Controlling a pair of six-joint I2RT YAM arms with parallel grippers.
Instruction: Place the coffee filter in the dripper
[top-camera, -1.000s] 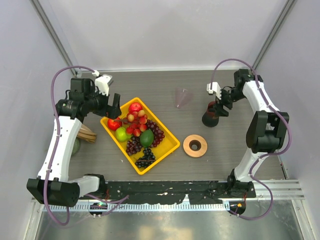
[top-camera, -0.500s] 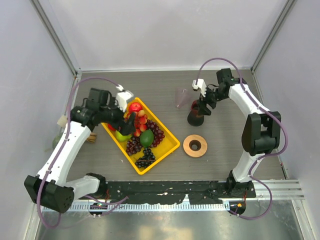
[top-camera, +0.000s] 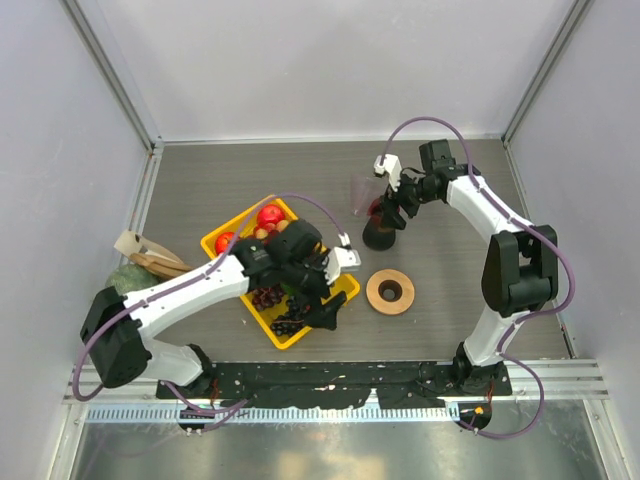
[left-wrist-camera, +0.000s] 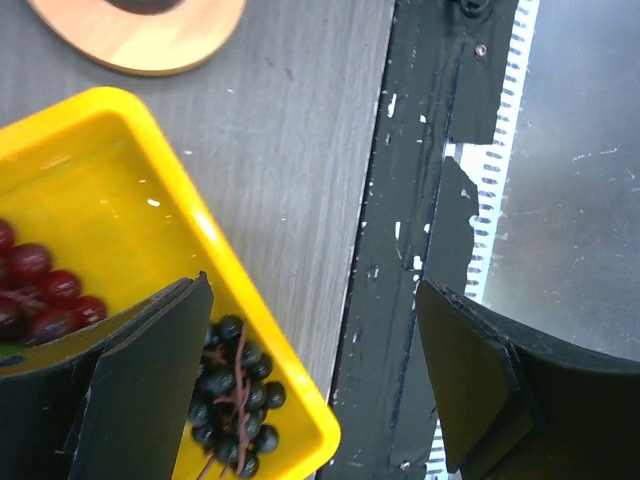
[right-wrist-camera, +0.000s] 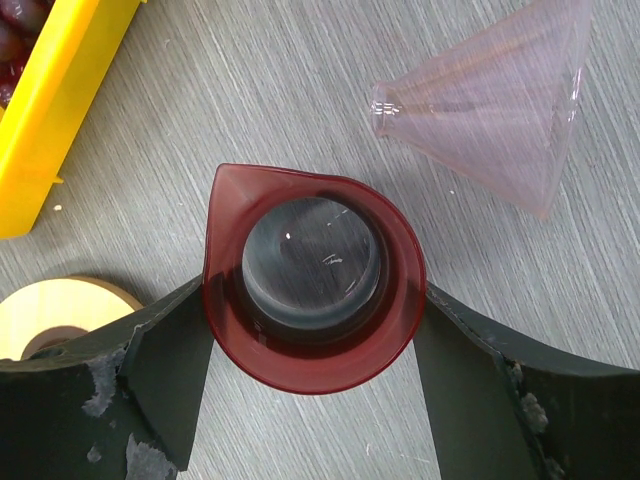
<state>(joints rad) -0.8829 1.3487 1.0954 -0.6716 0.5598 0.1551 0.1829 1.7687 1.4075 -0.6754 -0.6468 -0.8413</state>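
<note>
The dripper is in separate pieces. Its clear cone (top-camera: 365, 192) (right-wrist-camera: 500, 100) lies on its side at the back. Its wood ring (top-camera: 390, 291) (right-wrist-camera: 55, 310) lies flat near the front. My right gripper (top-camera: 388, 212) (right-wrist-camera: 312, 290) is shut on a dark red-rimmed cup (top-camera: 380, 235) (right-wrist-camera: 312, 275), which stands just in front of the cone. A stack of tan papers (top-camera: 155, 260) lies at the far left, and I cannot pick out a single coffee filter in it. My left gripper (top-camera: 325, 300) (left-wrist-camera: 310, 290) hangs open and empty over the yellow tray's near corner.
The yellow tray (top-camera: 345, 290) (left-wrist-camera: 120, 130) holds apples, grapes and other fruit in the middle of the table. Something green (top-camera: 118, 280) sits by the papers at the left edge. The black mounting strip (left-wrist-camera: 400, 250) runs along the near edge.
My left arm has swung from the far left across the tray to its near right corner. The right gripper has carried the red-rimmed cup leftward, close to the clear cone.
</note>
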